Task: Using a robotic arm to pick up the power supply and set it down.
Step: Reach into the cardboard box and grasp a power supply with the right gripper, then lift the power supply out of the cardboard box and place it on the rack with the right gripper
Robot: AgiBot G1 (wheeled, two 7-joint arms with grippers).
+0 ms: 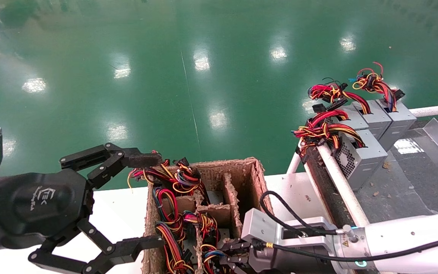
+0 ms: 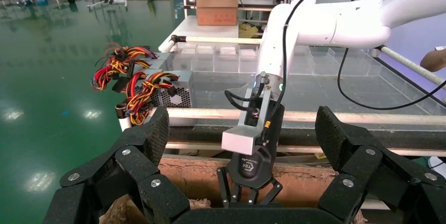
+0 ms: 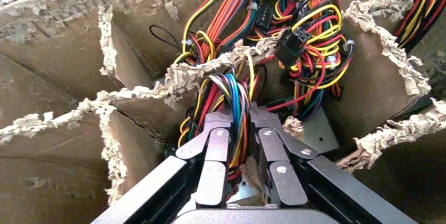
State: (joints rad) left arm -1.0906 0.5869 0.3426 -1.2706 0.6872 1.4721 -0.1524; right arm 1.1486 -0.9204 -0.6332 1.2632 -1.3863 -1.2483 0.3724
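Observation:
My right gripper [image 1: 231, 259] reaches down into a compartment of a torn cardboard box [image 1: 250, 172]. In the right wrist view the right gripper [image 3: 239, 123] is shut on a bundle of blue, red, orange and yellow wires [image 3: 232, 90] belonging to the power supply [image 1: 210, 253]. Its grey metal body sits low in the compartment, mostly hidden; only a sliver [image 3: 316, 135] shows. My left gripper [image 1: 148, 201] hangs open at the box's left side, holding nothing. From the left wrist view, the left gripper [image 2: 243, 129] faces the right gripper [image 2: 250, 199] across the box.
Other wire bundles [image 1: 173, 179] fill neighbouring compartments between ragged cardboard dividers [image 3: 378, 50]. Four grey boxes with red, orange and yellow wires [image 1: 360, 156] stand to the right, beyond a white rail [image 1: 341, 183]. The box rests on a white table [image 1: 120, 205].

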